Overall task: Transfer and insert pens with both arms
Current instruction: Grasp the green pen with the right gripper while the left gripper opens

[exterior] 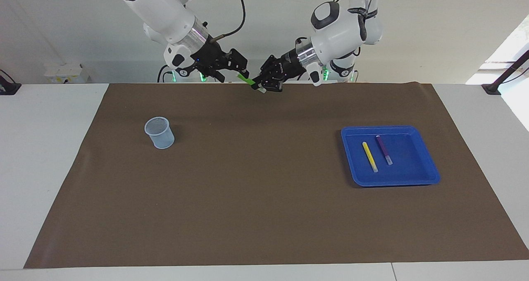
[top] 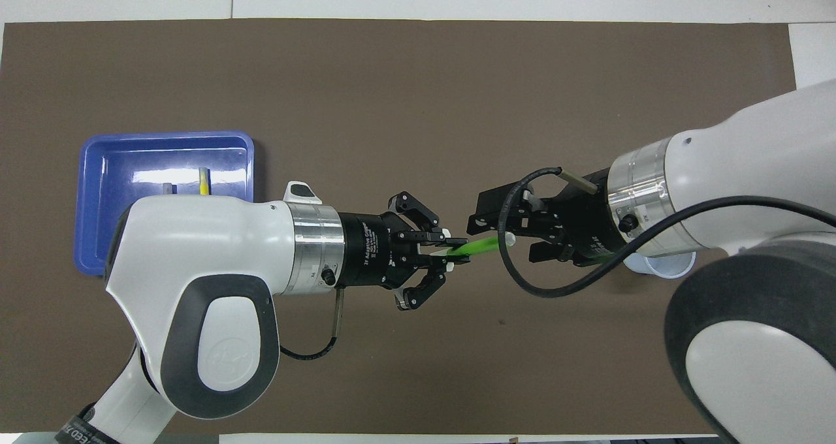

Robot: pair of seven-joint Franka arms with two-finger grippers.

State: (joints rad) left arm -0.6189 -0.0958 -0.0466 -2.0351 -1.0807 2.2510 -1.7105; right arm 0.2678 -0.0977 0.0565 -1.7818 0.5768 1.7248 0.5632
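Sitting toward the left arm's end of the mat, the blue tray (exterior: 430, 177) has two pens in it, a yellow pen (exterior: 369, 156) and a purple pen (exterior: 384, 149), side by side and not touching. One small translucent plastic cup (exterior: 159, 132) stands toward the right arm's end, nothing visible inside. So three pens total: the green pen (top: 477, 248) is up in the air over the middle of the mat, pinched in the left gripper (top: 457, 253). The right gripper (top: 486, 225) has its fingers spread wide around the pen's free tip, and whether they touch it I can't tell.
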